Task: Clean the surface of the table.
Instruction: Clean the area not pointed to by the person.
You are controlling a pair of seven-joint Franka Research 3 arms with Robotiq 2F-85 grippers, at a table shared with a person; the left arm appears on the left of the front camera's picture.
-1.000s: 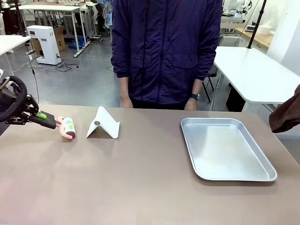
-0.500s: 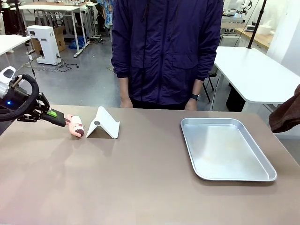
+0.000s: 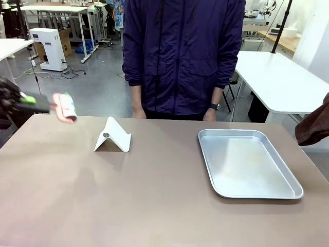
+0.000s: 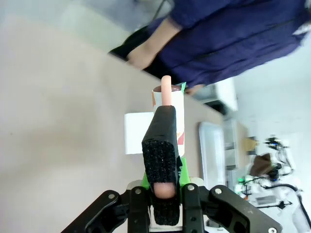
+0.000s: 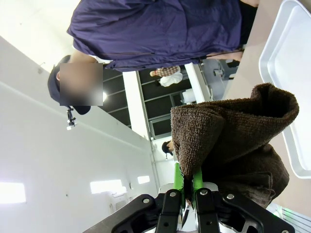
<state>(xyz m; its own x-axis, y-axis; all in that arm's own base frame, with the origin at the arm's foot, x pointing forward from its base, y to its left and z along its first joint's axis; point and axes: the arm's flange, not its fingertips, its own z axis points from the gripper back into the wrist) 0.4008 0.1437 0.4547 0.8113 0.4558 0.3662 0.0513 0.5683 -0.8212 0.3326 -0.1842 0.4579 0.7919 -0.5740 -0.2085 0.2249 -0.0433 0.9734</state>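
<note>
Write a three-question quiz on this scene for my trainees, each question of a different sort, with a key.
1. True or false: something lies in the silver tray on the table.
2. The right gripper is shut on: A a brown cloth, B a sponge, C a bottle?
3. Fill in: the left gripper holds a roller by its ___ handle.
Key: 1 false; 2 A; 3 pink.

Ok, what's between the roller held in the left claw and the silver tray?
The white folded stand on the table; the rest, up to the tray, is bare tabletop. The front view shows it.
</note>
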